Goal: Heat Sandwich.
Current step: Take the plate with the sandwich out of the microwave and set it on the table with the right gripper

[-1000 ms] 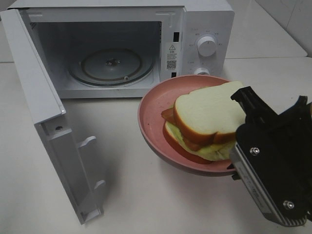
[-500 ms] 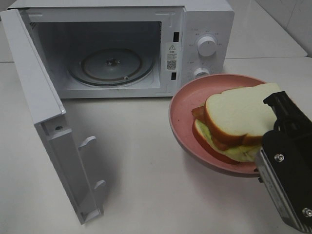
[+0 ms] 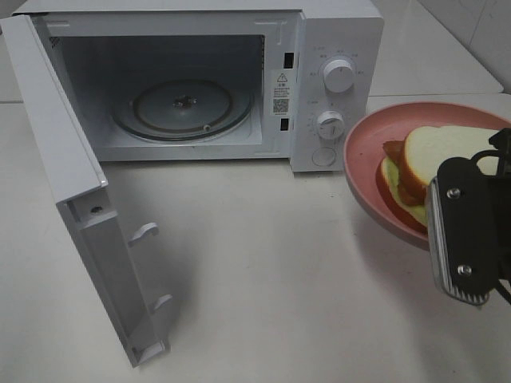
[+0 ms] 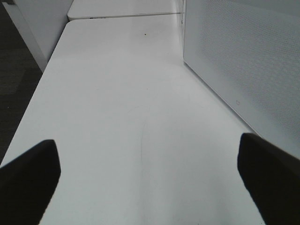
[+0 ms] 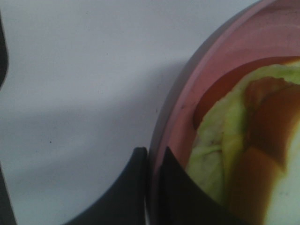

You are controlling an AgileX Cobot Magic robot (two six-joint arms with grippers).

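Currently, the sandwich [image 3: 435, 155] is seen lying on a round pink plate [image 3: 369, 155] at the right edge of the high view, to the right of the microwave [image 3: 200, 80] and level with its lower knob [image 3: 330, 124]. White bread with an orange-brown crust is shown on top, with green and red filling at the side facing the microwave. The plate is held tilted above the white table [image 3: 263, 271], its near rim clamped by the right gripper [image 5: 151, 187], whose black body fills the lower right of that view. In the right wrist view the two dark fingers [image 5: 129, 192] are seen pressed together on the thin pink rim, one on each face of it, with the green filling [image 5: 220, 140] just inside.

The microwave is placed at the upper left and centre of the high view, with its door [image 3: 88, 215] swung wide toward the lower left. A glass turntable [image 3: 182, 108] is visible inside the cavity. Two white knobs are set on the control panel, the upper knob [image 3: 338, 74] above the lower.

The left gripper [image 4: 150, 187] is shown only in its wrist view, with its dark fingertips [image 4: 30, 173] spread wide apart over bare table, nothing between them, beside a white perforated panel [image 4: 243, 61].
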